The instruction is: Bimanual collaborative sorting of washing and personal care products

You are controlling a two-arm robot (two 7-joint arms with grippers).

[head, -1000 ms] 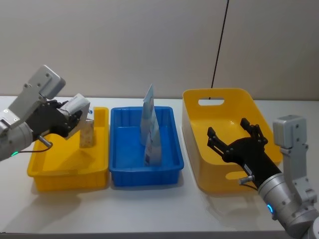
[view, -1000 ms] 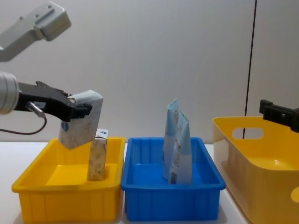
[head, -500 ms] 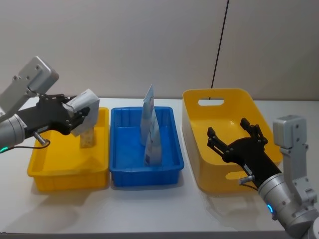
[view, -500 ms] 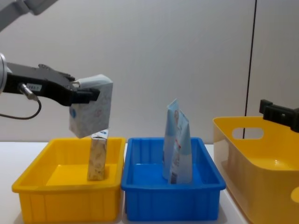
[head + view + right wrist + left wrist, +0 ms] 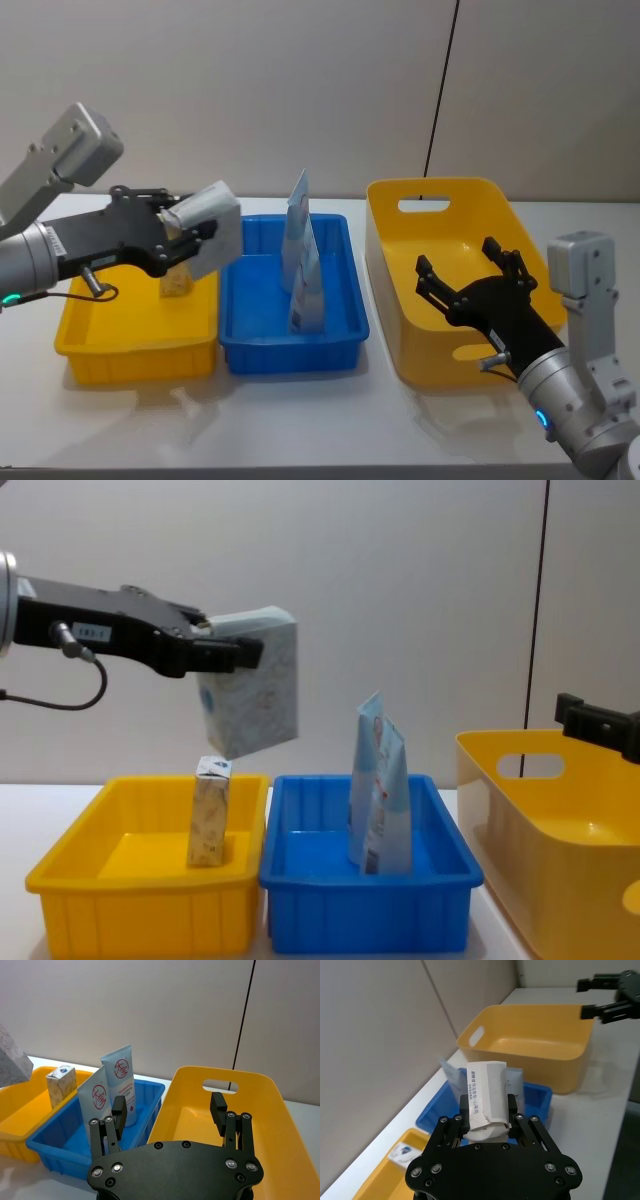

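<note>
Left gripper (image 5: 185,235): upper left of the head view, raised above the trays, its fingers clamped on the held carton (image 5: 215,240).
Held carton: pale with a mottled print, tilted and in the air; in the chest view it hangs over the line where the two trays meet and touches neither (the left wrist view shows its folded white end with small print between the black fingers).
Yellow tray (image 5: 140,360): lower left, standing on the table (image 5: 300,420).
Small carton (image 5: 176,283): upright inside the yellow tray toward its right side, beige mottled with a white-blue top, below the held carton and apart from it.
Blue tray (image 5: 295,355): centre of the frame, just beside the yellow tray.
Pouches (image 5: 303,265): two light-blue soft packs with white and red print, upright in the middle of the blue tray, one leaning on the other.
Yellow basket (image 5: 440,195): right of centre, a handle slot in its far wall.
Right gripper (image 5: 465,268): lower right of the head view, over the basket's inside, fingers spread wide and holding nothing.
</note>
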